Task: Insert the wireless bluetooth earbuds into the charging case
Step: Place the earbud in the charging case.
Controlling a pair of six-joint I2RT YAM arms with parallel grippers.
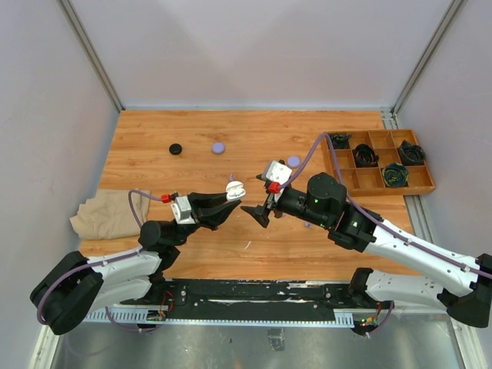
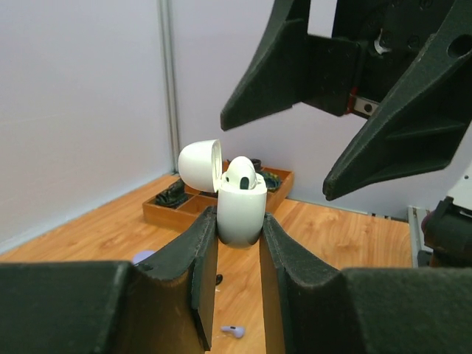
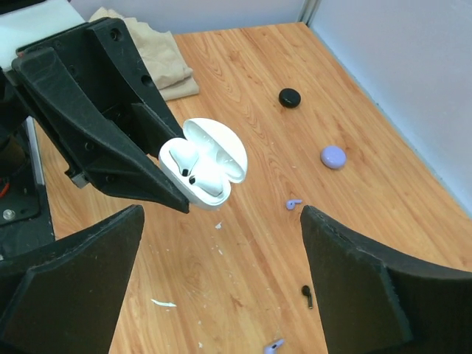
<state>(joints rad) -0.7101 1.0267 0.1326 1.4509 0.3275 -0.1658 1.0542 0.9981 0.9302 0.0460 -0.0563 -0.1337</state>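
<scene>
A white earbud (image 2: pixel 240 175) is seated in the charging case (image 2: pixel 240 210), which is clamped by the left gripper (image 2: pixel 237 232). The right gripper (image 3: pixel 221 217), at its 4 o'clock, is held open and empty. Lid closing is probably called for next.

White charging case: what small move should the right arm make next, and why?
Probably press the white earbud down: it seems to stand above the white charging case, held by the left gripper; the right gripper hangs with jaws open.

I saw a white charging case (image 2: pixel 240 214) and earbud (image 2: pixel 240 173), lavender puck (image 1: pixel 218 147), black puck (image 1: pixel 176 149), tan cloth (image 1: pixel 104 214), orange wood-grain bench (image 1: pixel 254 131).
</scene>
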